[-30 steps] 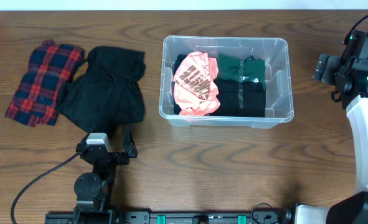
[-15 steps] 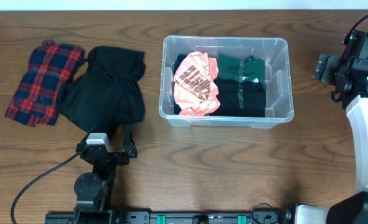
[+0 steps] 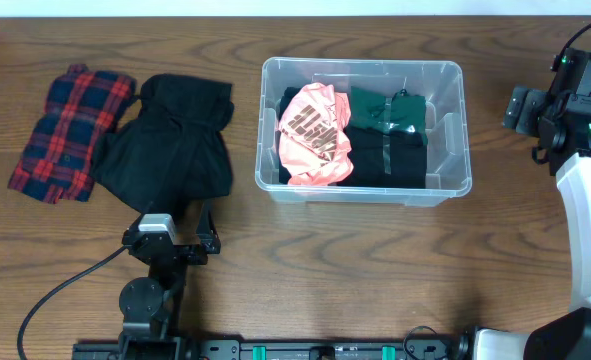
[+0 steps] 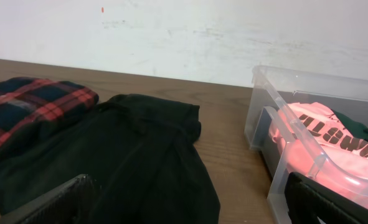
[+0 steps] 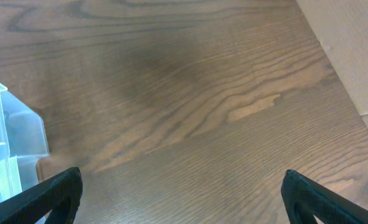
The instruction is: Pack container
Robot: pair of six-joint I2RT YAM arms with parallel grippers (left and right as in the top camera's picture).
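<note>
Fingers [image 4: 59, 202] of the left gripper [image 4: 190, 202] are spread wide apart and hold nothing. They sit well above the table [image 3: 305, 260], just at the near edge of the black top [image 3: 170, 140]. That seems a good spot to wait, since the black top looks like the next thing to pick up.

Beside the black top, touching it on the far side from the box, lies a red and blue checked shirt [image 3: 70, 130]. Both are out on the wood, so I think they have not been packed yet.

The right gripper [image 5: 184, 199] is open too, with nothing between its fingers, only bare wood below. It hangs off to the right of the clear box [image 3: 365, 64], out of the way.

The clear box stands in the middle of the table with no lid on. Inside it are a pink shirt [image 3: 315, 135], a green top [image 3: 385, 108] and something black [image 3: 390, 160], laid side by side so more might fit. The job looks about half done.
</note>
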